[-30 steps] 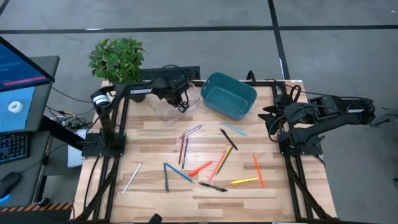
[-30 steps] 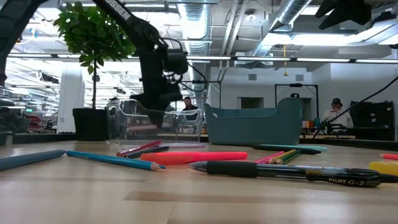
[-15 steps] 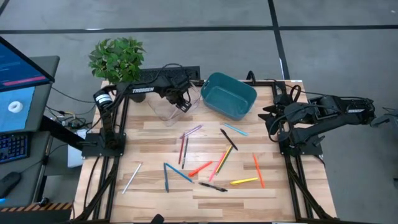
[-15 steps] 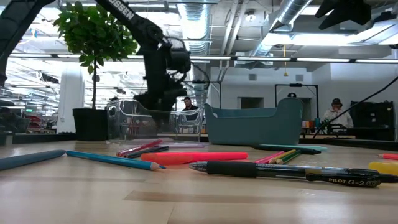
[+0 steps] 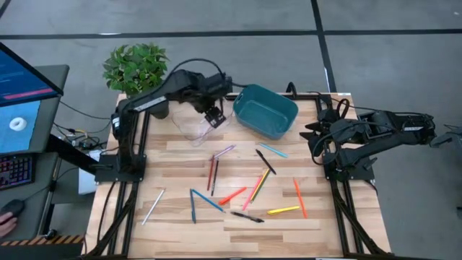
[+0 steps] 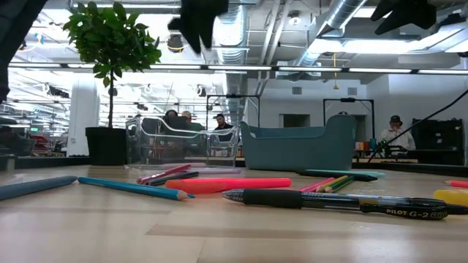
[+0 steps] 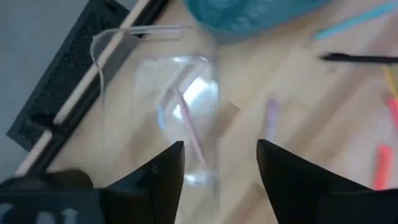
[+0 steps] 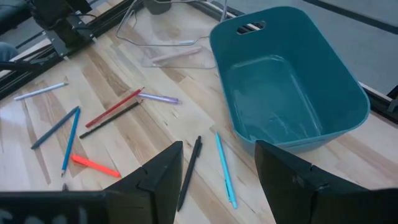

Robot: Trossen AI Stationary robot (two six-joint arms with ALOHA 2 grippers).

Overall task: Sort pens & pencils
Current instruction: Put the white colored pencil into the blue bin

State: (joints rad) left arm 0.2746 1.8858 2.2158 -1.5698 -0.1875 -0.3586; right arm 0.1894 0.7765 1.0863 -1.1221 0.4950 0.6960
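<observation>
In the upper centre of the high view, the left gripper (image 5: pixel 214 115) is hanging spread and empty over the clear bin (image 5: pixel 196 124), a pink pencil (image 7: pixel 189 127) inside. Next, I'd guess, it is fetching from the pens & pencils (image 5: pixel 242 184) mid-table. The right gripper (image 5: pixel 315 139), spread, is waiting. The black pen (image 6: pixel 336 201) is reading "PILOT G-2".

A light wooden table (image 5: pixel 180 231) holds a teal bin (image 5: pixel 265 110) and, just beside it, a clear plastic container (image 5: pixel 193 124). A potted green plant (image 5: pixel 135 68) stands at the table's far corner, near a computer monitor (image 5: pixel 20 101).
</observation>
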